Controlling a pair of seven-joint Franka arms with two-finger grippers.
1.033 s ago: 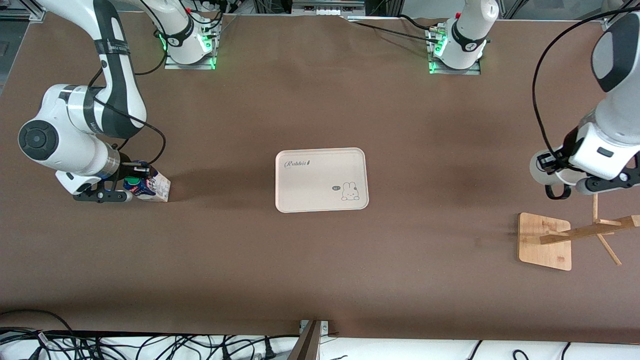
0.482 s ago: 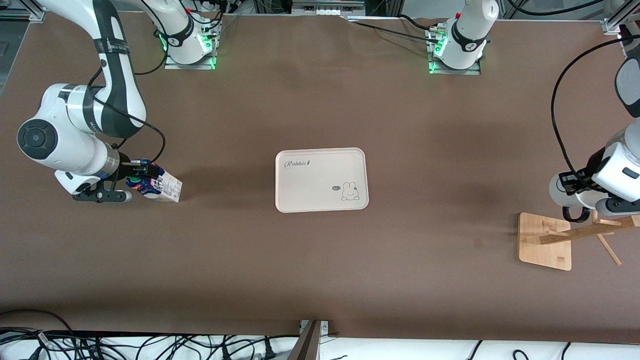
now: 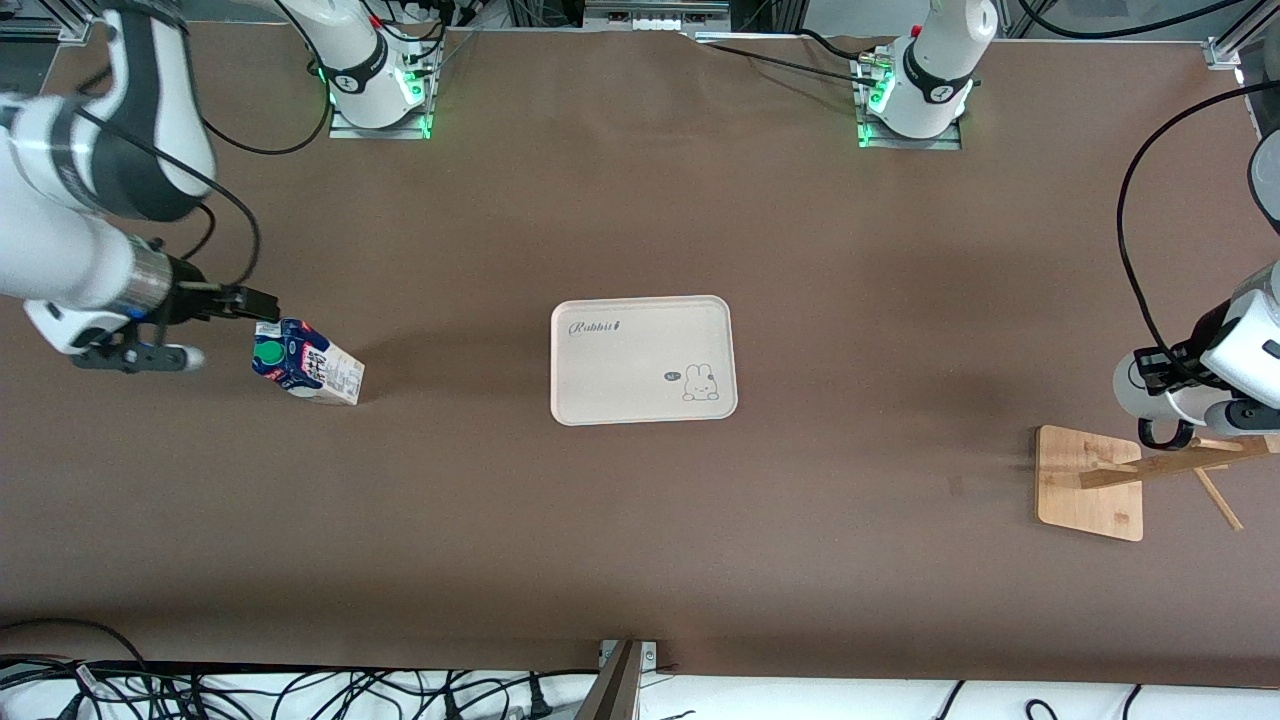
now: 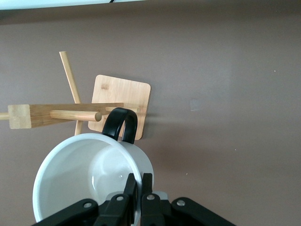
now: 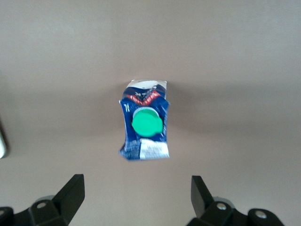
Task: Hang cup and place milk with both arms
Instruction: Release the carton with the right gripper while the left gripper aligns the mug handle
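The milk [image 3: 305, 372] stands free on the table toward the right arm's end, with its green cap up; it also shows in the right wrist view [image 5: 145, 123]. My right gripper [image 3: 255, 302] is open and empty in the air above the milk; the right wrist view shows the gripper [image 5: 136, 193] with jaws spread wide. My left gripper [image 3: 1185, 395] is shut on the rim of the white cup [image 4: 80, 179]. The cup's black handle [image 4: 120, 123] is close beside the tip of a peg [image 4: 75, 114] of the wooden rack [image 3: 1090, 482]. The cup [image 3: 1138, 388] shows partly under the wrist.
A white tray [image 3: 620, 370] with a rabbit drawing lies at the table's middle, with nothing on it. The rack's square base [image 4: 121, 101] stands near the left arm's end of the table. Cables hang along the table's front edge.
My right gripper has let go of the milk, opened and risen away from it toward the table's end. My left gripper has carried the cup across to the rack's peg.
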